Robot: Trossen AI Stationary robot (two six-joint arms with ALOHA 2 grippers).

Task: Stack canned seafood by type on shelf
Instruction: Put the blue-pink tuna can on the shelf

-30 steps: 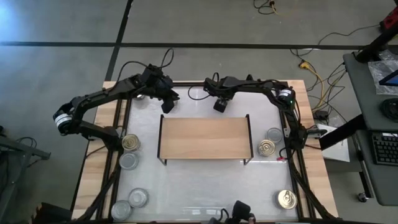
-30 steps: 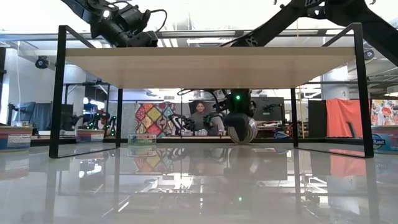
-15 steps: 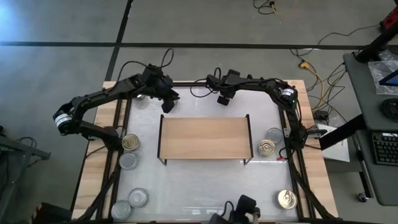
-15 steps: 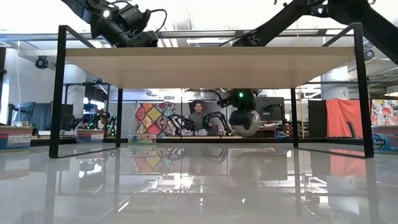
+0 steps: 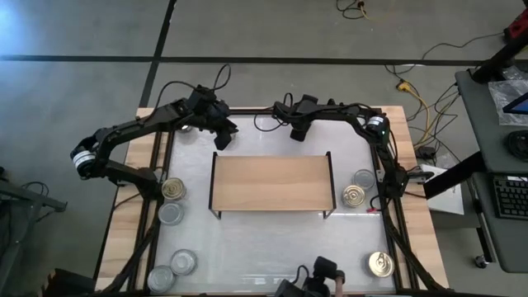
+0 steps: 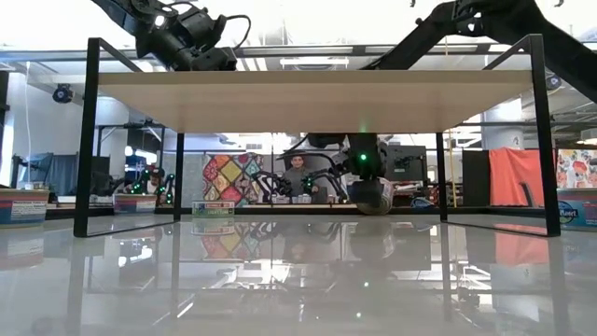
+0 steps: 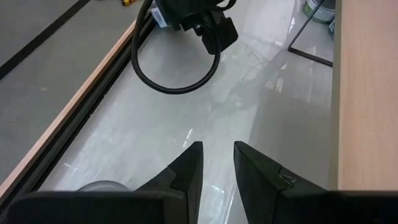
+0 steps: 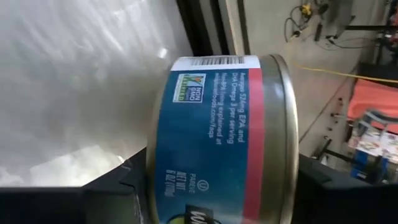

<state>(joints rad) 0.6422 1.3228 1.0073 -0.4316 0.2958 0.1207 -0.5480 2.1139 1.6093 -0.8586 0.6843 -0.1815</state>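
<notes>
A blue-labelled can point(image 8: 224, 137), tipped on its side, is gripped by the right pincer point(image 5: 299, 130) behind the bare light-wood shelf point(image 5: 272, 182). Gold-topped tins point(image 5: 173, 189) and silver-topped tins point(image 5: 171, 214) are seen upright on the counter point(image 5: 272, 239) at both ends of the shelf.

Readable text only on the can point(image 8: 224, 137) in the right wrist view, blue label with a red band. Small print running sideways: "Amigos 321mg EPA and Omega 3 per serving", then a web address ending "seafoods.com/faqs". Near the label's edge: "NET WT 6 OZ (170g)" and "PAREVE" under a small circled mark. Barcode strip at the label's top edge, digits too small to read. A square green-and-orange seal sits beside the print, wording unreadable. Other cans' labels illegible.
</notes>
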